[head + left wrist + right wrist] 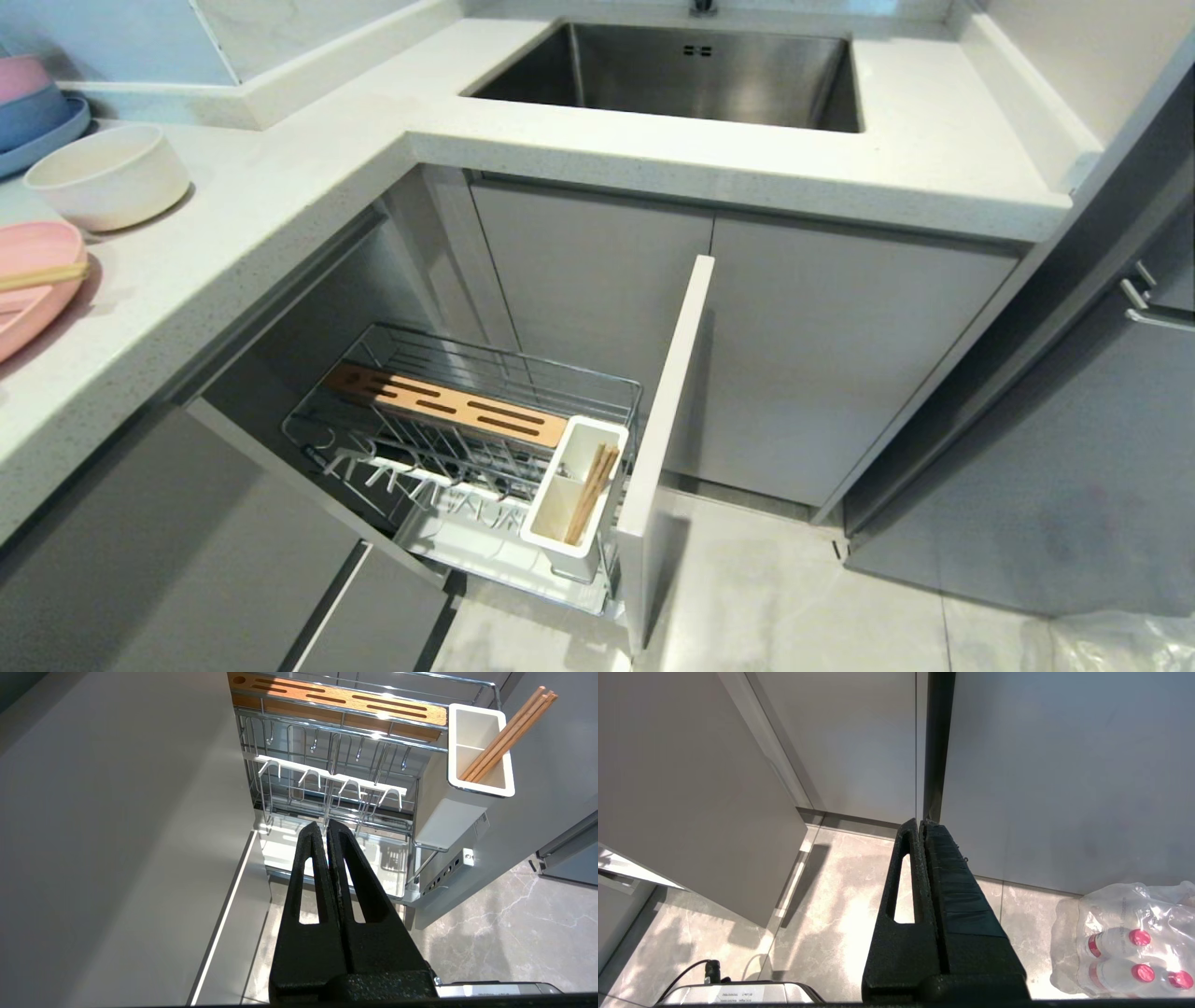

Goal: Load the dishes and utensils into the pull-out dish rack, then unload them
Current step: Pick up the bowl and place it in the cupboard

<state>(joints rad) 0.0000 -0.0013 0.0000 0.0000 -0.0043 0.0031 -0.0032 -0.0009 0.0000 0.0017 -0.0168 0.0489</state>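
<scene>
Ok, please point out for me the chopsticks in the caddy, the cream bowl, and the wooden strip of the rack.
chopsticks (507, 735), left wrist view, middle of the shafts
cream bowl (117, 191), head view, outer wall
wooden strip (446, 403), head view, top face

Left gripper: two matte black fingers of coarse, grainy texture, each tapering to a rounded tip and pierced by a long slot. They rise from a black block base; a silver screw head and a grey housing with a white printed label sit beside it.

Right gripper: same black build, one finger wrapped in black tape. A grey labelled housing with a black cable adjoins its base.
</scene>
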